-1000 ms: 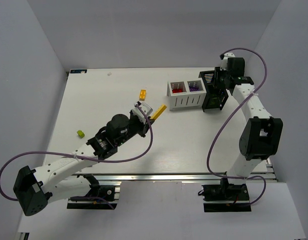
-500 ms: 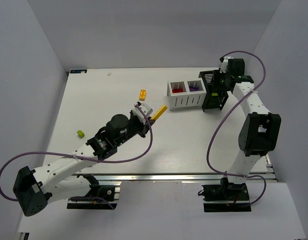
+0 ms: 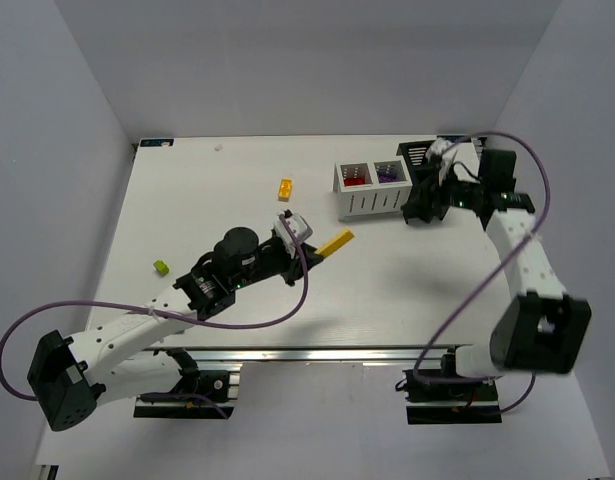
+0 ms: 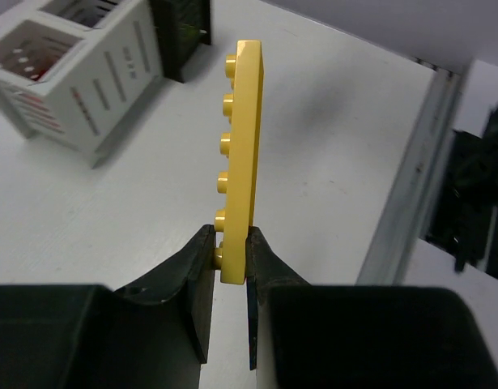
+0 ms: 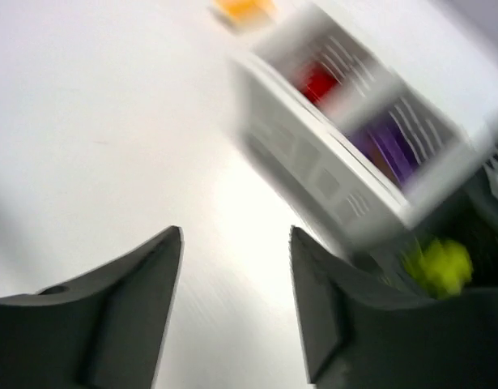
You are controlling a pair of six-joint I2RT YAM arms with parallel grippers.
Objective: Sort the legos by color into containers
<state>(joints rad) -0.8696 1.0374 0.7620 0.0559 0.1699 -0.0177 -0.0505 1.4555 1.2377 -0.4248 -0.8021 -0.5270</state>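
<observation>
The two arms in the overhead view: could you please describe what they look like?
Both the left arm and the right arm have white links joined by black, blocky joint housings, each trailed by a looping purple cable. The left end effector and right end effector have black, tapering fingers.

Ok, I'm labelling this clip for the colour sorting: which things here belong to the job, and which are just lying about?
Job: yellow lego in the left gripper; orange lego; green lego; white box; black bin.
Lying about: purple cables; rail; white speck.
</observation>
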